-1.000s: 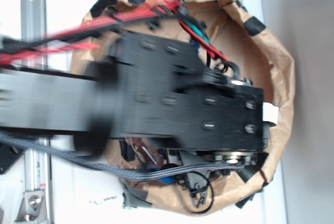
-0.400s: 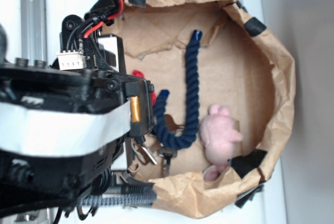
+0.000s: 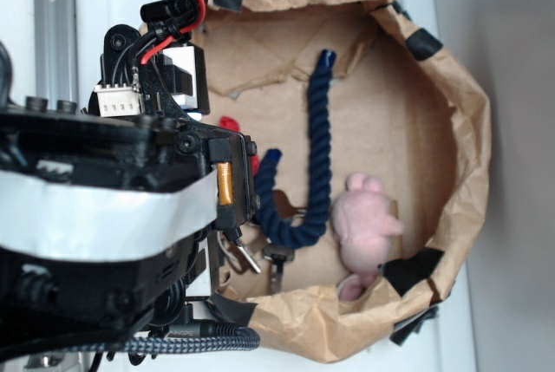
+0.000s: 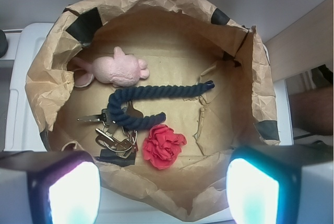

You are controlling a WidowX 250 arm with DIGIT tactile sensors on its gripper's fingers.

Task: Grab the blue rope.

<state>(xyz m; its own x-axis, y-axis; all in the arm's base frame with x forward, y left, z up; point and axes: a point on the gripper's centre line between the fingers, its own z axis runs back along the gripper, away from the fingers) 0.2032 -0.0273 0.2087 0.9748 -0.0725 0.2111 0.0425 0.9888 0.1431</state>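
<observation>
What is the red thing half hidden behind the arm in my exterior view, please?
Observer: A crumpled red cloth lump, lying close beside the blue rope's short hooked end.
Operator: And the metal bits nearby?
Observer: A bunch of keys, right against the rope's bend.
Operator: Is the gripper open?
Observer: Yes, the gripper is open, with nothing between its fingers.

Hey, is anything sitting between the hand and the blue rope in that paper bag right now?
Nothing visible blocks it. In the wrist view the hand is open above the bag, and the blue rope lies uncovered on the bottom. The keys, red cloth lump and pink plush toy crowd its curved end.
</observation>
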